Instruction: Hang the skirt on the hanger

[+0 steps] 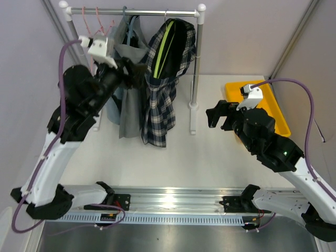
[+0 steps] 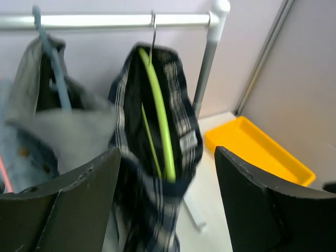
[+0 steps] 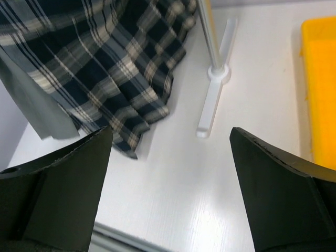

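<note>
Task state: the skirt (image 1: 160,100) hangs from the hanger (image 1: 164,50), and the hanger's hook sits over the rail (image 1: 136,11). I judge the placing done, as far as these views show.
Left to do: by my judgement, only drawing my tools clear of the rack. How evenly the waist sits on the hanger I cannot tell.
Skirt location: 12 o'clock in the top view, under the right half of the rail. Whether the hem touches the counter (image 1: 210,152) I cannot tell.
Left tool (image 1: 137,69): released, with its fingers spread and nothing between them. It is raised at the skirt's 9 o'clock, near the waist. I cannot tell whether it touches the cloth.
Right tool (image 1: 218,116): released and empty, above the counter at the skirt's 4 o'clock and well apart from it.
Skirt material: soft woven plaid, navy with cream and grey lines, draping in loose folds. A white label shows inside the waist.
Hanger: thin, smooth and lime green, with a wire hook.
Rail: a smooth metal tube with white corner fittings, a grey metal post and a white foot.
Neighbour: a grey garment (image 1: 128,113), plain and limp, just beside the skirt at its 9 o'clock.
Tray (image 1: 281,123): yellow, rigid, shallow and rectangular, at the right tool's 2 o'clock.
Counter: white, flat and matte.
</note>
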`<state>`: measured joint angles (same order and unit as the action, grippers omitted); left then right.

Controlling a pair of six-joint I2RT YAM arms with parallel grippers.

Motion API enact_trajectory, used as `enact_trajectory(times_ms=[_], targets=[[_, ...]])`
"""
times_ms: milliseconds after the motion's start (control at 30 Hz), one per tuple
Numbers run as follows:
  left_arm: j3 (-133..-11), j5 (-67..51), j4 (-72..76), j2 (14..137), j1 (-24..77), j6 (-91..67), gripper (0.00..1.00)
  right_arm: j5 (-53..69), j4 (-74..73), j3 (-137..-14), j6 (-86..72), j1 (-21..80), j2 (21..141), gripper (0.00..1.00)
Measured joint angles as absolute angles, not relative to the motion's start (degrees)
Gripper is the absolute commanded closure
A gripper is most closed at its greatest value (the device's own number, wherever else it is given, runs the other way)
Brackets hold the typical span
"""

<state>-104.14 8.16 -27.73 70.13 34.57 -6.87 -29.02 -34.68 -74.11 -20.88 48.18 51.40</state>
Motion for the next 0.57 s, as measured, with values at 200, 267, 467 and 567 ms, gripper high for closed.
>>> enact_trajectory(times_ms=[200, 267, 467, 567], targets=[[-86.87, 7.22, -29.47, 55.02, 34.57, -7.81, 0.23, -27.77, -36.53, -71.18, -23.99, 48.14, 51.03, 0.01], [-81.71, 7.25, -30.57, 50.87, 34.57, -8.12, 0.22, -27.99, -36.69, -70.15, -24.93, 48.14, 50.37, 0.00], [-74.74, 7.25, -35.14, 43.29, 34.57, -9.04, 0.23, -28.23, -37.80, -67.35, -26.26, 48.07, 48.14, 0.01], [-73.45, 7.25, -35.99, 41.52, 34.57, -9.17, 0.23, -29.10, -38.04, -67.35, -26.68, 47.94, 48.10, 0.01]])
